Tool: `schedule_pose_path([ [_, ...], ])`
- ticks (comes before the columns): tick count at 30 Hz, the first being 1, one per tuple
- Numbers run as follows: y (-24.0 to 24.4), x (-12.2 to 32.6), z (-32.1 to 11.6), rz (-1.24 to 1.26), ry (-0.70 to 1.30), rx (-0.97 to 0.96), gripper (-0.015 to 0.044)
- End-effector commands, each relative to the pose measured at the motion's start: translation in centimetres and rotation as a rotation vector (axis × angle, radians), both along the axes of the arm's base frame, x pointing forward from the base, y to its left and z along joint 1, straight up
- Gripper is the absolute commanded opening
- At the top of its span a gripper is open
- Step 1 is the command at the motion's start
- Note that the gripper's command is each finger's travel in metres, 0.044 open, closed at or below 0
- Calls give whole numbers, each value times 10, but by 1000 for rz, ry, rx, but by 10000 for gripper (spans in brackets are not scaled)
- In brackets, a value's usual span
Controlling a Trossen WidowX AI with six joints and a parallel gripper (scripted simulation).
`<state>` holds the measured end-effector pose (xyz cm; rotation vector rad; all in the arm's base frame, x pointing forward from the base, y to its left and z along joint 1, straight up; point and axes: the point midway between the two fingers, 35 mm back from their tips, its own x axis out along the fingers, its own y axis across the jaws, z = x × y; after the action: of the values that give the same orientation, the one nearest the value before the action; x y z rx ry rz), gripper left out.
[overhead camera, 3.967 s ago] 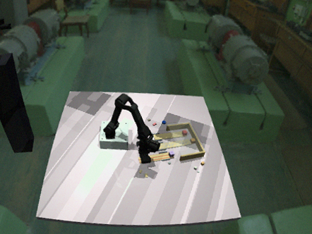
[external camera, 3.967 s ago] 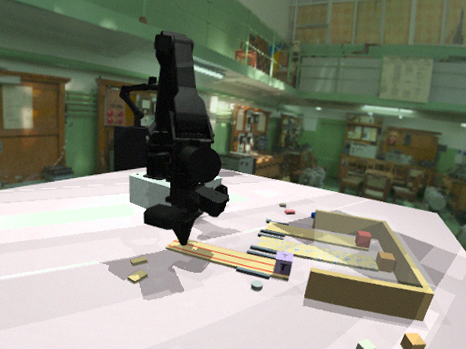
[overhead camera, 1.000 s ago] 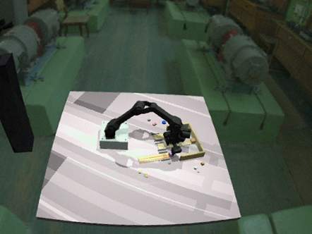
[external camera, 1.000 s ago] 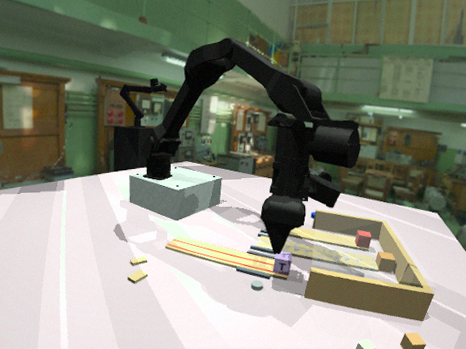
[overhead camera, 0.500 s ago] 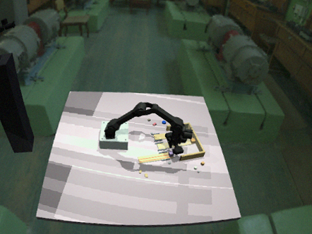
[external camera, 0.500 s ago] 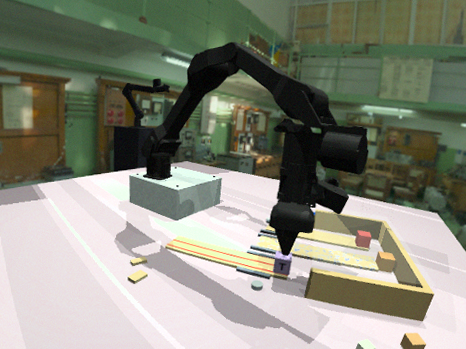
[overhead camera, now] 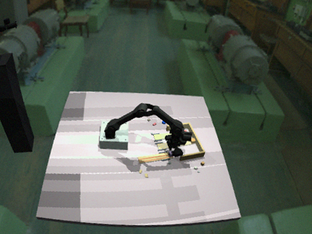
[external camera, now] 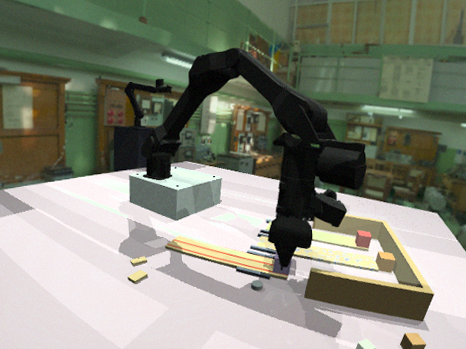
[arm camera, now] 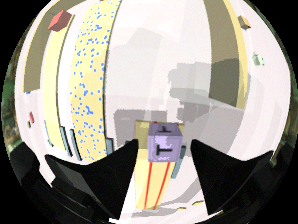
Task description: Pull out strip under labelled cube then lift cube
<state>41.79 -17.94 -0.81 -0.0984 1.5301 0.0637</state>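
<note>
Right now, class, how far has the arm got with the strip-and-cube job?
Done: the red-lined strip lies drawn out of the tray, carrying the labelled cube. In hand: the gripper, part open, sits low around that cube without a grip yet. Left: closing on it and lifting it up.

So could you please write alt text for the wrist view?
The hand hangs just above a purple labelled cube, its two dark fingers either side, part open. The cube sits on the end of a red-lined strip; a blue-speckled strip lies left.
</note>
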Motion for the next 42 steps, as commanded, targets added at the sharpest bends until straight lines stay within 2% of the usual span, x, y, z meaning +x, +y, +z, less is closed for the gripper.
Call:
schedule_pose_path([
  [1, 0, -3, -9, -4, 8, 1, 250],
  [14, 0, -3, -19, -4, 8, 1, 250],
  [18, 0, -1, -17, -1, 3, 1, 145],
  [25, 0, -1, -17, -1, 3, 1, 98],
  [29, 1, -3, -16, -1, 4, 1, 0],
  [42, 18, -43, 14, -3, 10, 2, 0],
])
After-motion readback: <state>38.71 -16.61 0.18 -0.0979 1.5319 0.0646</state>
